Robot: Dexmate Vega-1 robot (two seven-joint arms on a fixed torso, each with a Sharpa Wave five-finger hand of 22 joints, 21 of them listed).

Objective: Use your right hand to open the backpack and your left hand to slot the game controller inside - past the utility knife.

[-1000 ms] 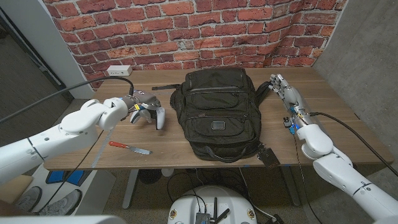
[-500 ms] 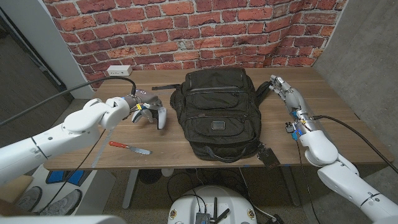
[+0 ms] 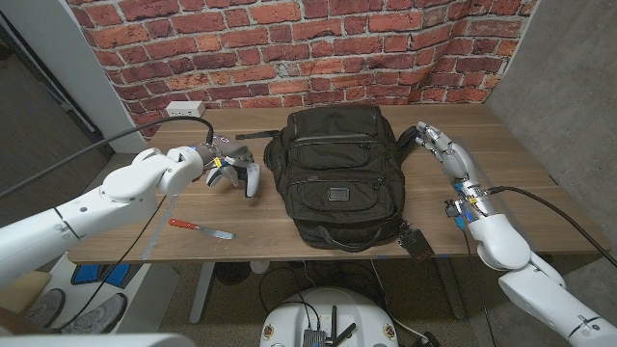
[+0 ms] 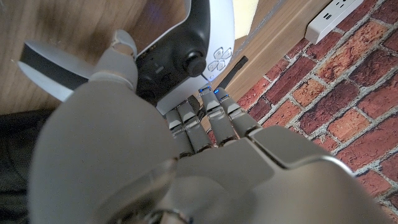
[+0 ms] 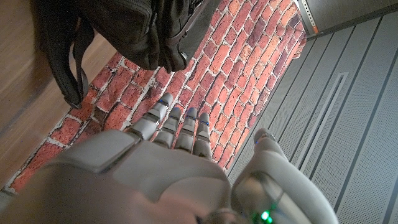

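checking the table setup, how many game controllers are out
1: the controller is just above the table left of the backpack, gripped by the left hand. Others could be inside the closed backpack.

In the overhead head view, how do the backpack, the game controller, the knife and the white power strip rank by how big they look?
1. backpack, by far the largest.
2. game controller, partly covered by the left hand.
3. utility knife, long but thin.
4. power strip, though it lies farther back, so close to the knife.

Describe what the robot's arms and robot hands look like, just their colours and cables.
Both arms have glossy white rounded shells. The left robot hand and right robot hand are light grey with segmented metallic fingers. A black cable loops off the right forearm, and small blue and green lights glow near its wrist.
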